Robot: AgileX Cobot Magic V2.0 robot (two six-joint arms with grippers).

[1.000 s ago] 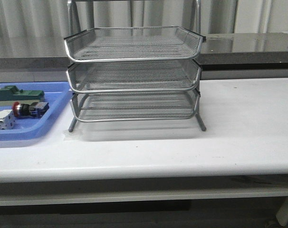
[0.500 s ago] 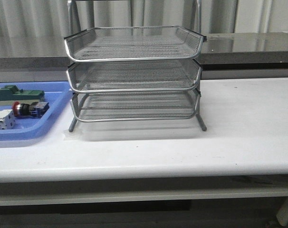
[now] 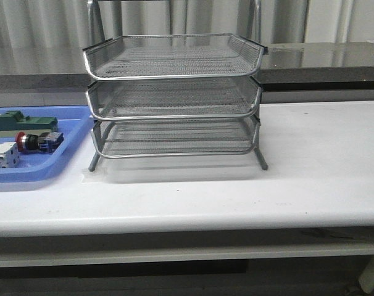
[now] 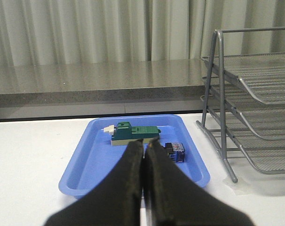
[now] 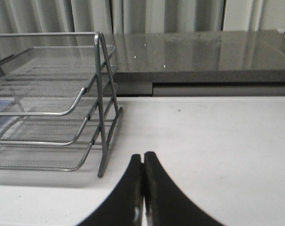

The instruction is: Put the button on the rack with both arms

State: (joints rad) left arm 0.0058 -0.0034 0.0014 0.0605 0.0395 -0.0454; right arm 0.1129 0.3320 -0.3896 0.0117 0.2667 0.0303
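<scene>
At nine o'clock of the rack (image 3: 173,98), the button (image 3: 36,141) lies on its side inside the blue tray (image 3: 26,174), untouched, likely staged for pickup, while the left gripper (image 4: 144,149) and the right gripper (image 5: 143,161) both hang pressed together, holding nothing.

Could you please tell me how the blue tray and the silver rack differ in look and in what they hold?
The blue tray is flat, solid plastic with a single level; the silver rack is wire mesh, stacked in three tiers on thin legs. The blue tray holds parts, among them the button and a green block; the silver rack's tiers hold nothing. The blue tray lies left of the silver rack. Both stand on the white table.
</scene>
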